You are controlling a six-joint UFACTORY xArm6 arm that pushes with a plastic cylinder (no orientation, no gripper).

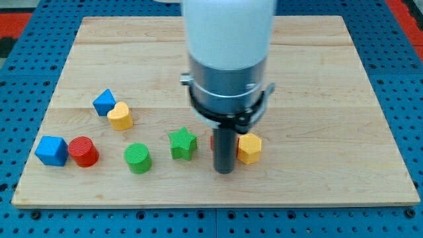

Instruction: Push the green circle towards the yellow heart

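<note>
While my tip (pixel 225 171) is resting near the bench's (pixel 330 99) bottom edge, between a green star (pixel 182 143) and a yellow hexagon (pixel 249 148), approach is seemingly under way. No hand exists, so nothing is held. The green circle (pixel 137 158), a ridged short cylinder, is sitting toward the bottom-left corner, needing a push up-left to the yellow heart (pixel 120 116).

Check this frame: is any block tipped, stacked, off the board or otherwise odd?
Nothing stands out. All blocks sit flat on the wooden board. Only a red block is mostly hidden behind my tip, beside the yellow hexagon block.
</note>
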